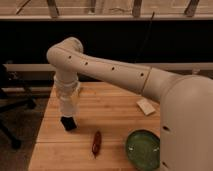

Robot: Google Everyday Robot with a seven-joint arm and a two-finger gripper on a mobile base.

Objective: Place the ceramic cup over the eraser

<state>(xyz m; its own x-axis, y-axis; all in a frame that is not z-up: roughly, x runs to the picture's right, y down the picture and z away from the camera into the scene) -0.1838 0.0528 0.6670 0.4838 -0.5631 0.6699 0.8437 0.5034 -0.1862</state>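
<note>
The black eraser (69, 124) lies on the left part of the wooden table (112, 117). My gripper (68, 101) points straight down right above it, at the end of the long white arm that comes in from the right. It is shut on the white ceramic cup (67, 108). The cup hangs directly over the eraser, with its lower end at or just above the eraser's top. The fingers themselves are mostly hidden by the wrist and the cup.
A dark red pepper-like object (96, 142) lies right of the eraser near the front. A green bowl (143, 149) sits at the front right. A flat white block (146, 106) lies at the right. An office chair (9, 102) stands left of the table.
</note>
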